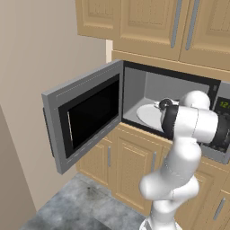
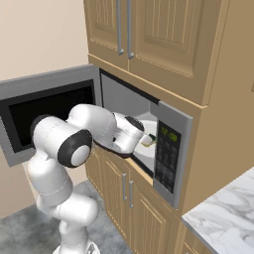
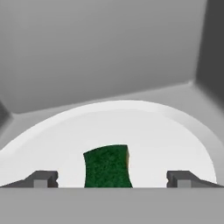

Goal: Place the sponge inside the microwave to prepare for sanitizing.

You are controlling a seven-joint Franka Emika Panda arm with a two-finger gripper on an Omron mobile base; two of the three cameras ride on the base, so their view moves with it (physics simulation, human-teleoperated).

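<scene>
Inside, sponge [image 3: 107, 166] on plate [image 3: 52, 140], green keypad digits [image 2: 168, 134] unreadable

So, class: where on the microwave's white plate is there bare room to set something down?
The white plate is bare along its far arc toward the back wall, and either side of the sponge. It is crowded near the front edge, where the open gripper straddles the sponge.

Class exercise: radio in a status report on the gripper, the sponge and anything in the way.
Gripper open, inside the microwave. Sponge lying on the white plate, between the fingertips, ungripped. Door swung wide, nothing in the way.
</scene>
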